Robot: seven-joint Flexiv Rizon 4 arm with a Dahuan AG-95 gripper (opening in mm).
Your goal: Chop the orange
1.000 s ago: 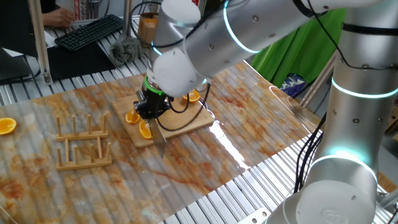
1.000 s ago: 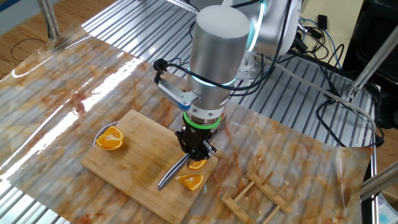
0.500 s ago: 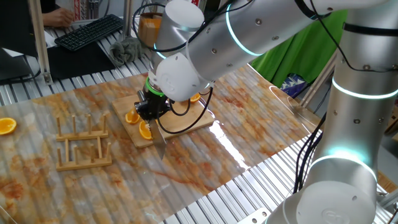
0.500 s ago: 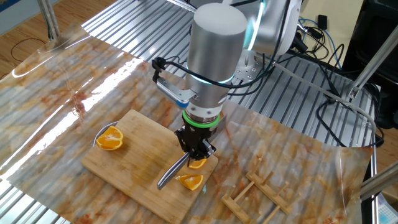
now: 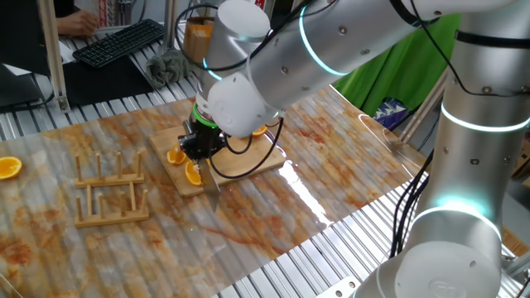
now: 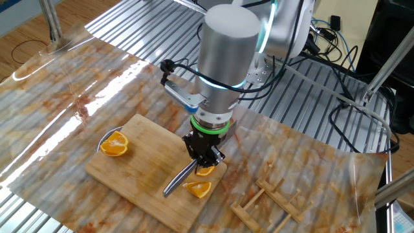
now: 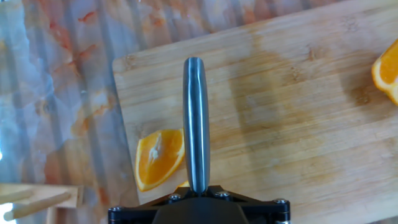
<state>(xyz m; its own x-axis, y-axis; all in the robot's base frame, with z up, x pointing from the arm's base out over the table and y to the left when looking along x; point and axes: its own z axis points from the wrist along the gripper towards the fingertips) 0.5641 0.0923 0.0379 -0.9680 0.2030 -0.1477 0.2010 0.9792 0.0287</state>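
The orange lies in two wedges at one end of the wooden board [image 6: 139, 171]. One wedge [image 6: 197, 189] lies near the board's corner, the other wedge [image 6: 206, 171] sits half hidden under my hand. My gripper [image 6: 203, 157] is shut on a steel knife [image 6: 177, 182], whose blade juts out past the board's edge, above the table. In the hand view the knife [image 7: 196, 121] points straight ahead from my gripper [image 7: 196, 194], with one wedge [image 7: 160, 159] just left of it. In the first fixed view the wedges [image 5: 193, 172] lie beside the blade [image 5: 212, 184].
A rounder orange half [image 6: 114, 144] sits at the board's other end, also in the hand view as the orange half [image 7: 387, 71]. A wooden rack [image 5: 110, 192] stands beside the board, and an orange slice [image 5: 8, 167] lies at the left edge of the first fixed view. Cables trail behind the arm.
The arm's upper part has shifted very slightly. The knife, the gripper and the wedges stay where they were.
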